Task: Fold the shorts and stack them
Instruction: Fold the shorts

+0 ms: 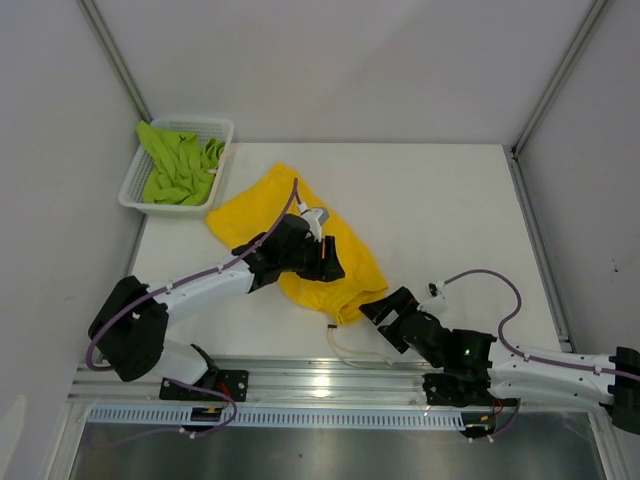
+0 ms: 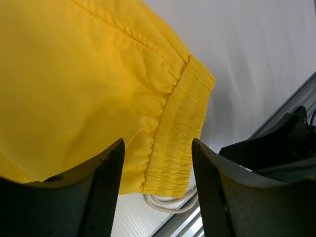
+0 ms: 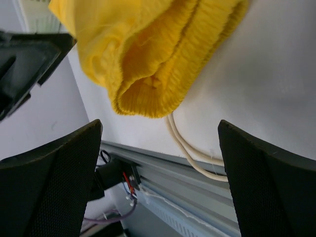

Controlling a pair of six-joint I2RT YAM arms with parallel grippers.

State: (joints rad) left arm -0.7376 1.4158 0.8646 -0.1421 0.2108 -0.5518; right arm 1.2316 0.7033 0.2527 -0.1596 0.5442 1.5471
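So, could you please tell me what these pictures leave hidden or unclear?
Top view: the left arm covers the middle of the yellow shorts.
Top view: the green shorts are bunched in the basket; shape unclear.
Right wrist view: the drawstring runs out of sight behind the right gripper.

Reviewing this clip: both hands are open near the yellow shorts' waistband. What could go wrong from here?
1. The white drawstring trails off the waistband onto the metal rail; it may snag when the yellow shorts are folded.
2. The left hand and right hand both sit open near the same waistband corner, so they might bump.
3. The waistband looks bunched there, so a fold may come out uneven.
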